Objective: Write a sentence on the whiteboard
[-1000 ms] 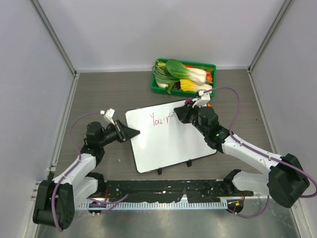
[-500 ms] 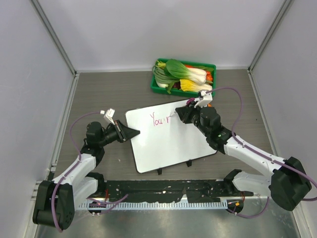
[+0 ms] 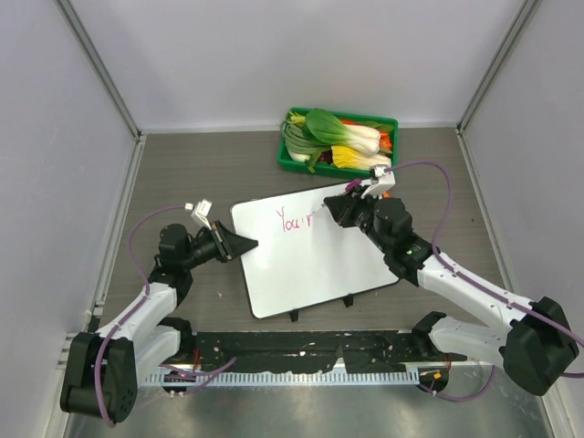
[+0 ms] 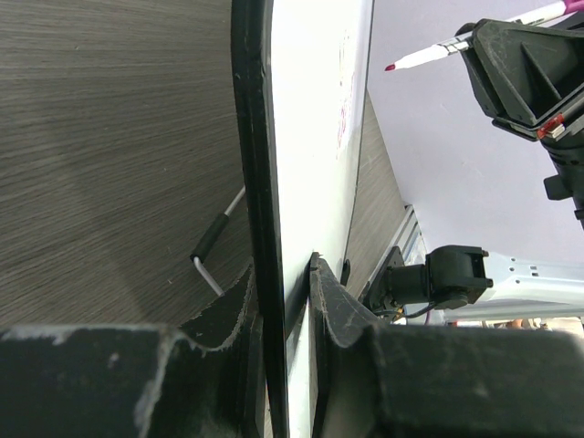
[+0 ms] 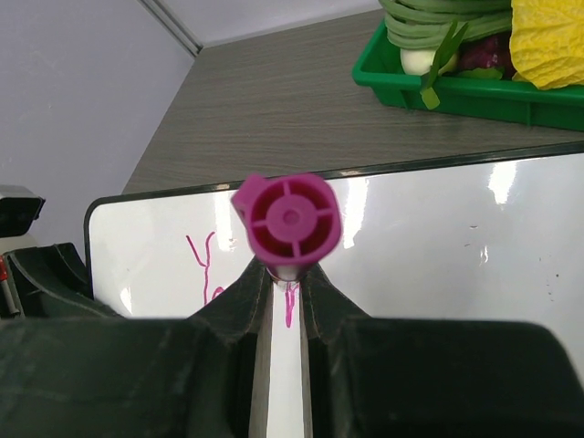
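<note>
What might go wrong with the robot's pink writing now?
1. Only the left fingers pinch the whiteboard, at one edge; pen pressure might swing it and make the sentence crooked.
2. The marker sits in the right fingers close to the green vegetable tray; writing farther along could bump it.

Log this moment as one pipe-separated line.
left end effector: shut on whiteboard edge | right end effector: shut on pink marker | sentence: begun, few pink letters
</note>
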You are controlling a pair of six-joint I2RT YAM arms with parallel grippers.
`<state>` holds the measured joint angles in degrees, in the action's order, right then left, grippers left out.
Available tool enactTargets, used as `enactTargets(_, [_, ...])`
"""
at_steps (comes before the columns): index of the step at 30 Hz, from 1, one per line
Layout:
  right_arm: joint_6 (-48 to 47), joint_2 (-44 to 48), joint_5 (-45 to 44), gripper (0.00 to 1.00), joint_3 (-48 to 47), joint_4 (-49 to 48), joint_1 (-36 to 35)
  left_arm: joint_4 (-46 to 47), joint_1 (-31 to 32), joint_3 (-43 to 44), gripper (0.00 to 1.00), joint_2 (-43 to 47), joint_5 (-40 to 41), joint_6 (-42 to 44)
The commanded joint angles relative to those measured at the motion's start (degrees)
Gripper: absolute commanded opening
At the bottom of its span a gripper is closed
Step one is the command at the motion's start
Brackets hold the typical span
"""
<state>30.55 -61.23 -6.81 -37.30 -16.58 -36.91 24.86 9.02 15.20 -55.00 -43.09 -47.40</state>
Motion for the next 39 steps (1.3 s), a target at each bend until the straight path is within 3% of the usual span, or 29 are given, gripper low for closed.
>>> enactTargets(1, [0.57,-1.08,1.18,0.01,0.65,-2.14,0.26,-5.7,-0.05,-0.44,0.0,-0.9,8.73,11.27])
enactTargets(39, [-1.02,-3.54,-4.44,0.01,-1.02,0.94,1.31,-5.79,0.04,-0.44,0.0,-0.9,8.9,11.36])
